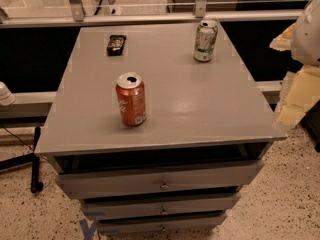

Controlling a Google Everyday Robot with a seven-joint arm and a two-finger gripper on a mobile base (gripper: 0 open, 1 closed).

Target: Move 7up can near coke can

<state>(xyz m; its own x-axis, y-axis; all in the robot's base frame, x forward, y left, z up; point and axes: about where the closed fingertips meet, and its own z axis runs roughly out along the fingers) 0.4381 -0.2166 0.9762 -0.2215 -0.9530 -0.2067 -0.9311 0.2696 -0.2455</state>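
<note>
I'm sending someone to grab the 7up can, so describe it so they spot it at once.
On top of the grey drawer cabinet, the 7up can stands upright near the back right corner, on the side where the gripper hangs beside the cabinet. It is white and green, unlike the red-orange can nearer the front.

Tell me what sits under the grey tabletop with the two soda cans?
Under the grey tabletop: three grey drawers with small metal knobs; their contents are hidden. The pale gripper hangs beside its right edge.
</note>
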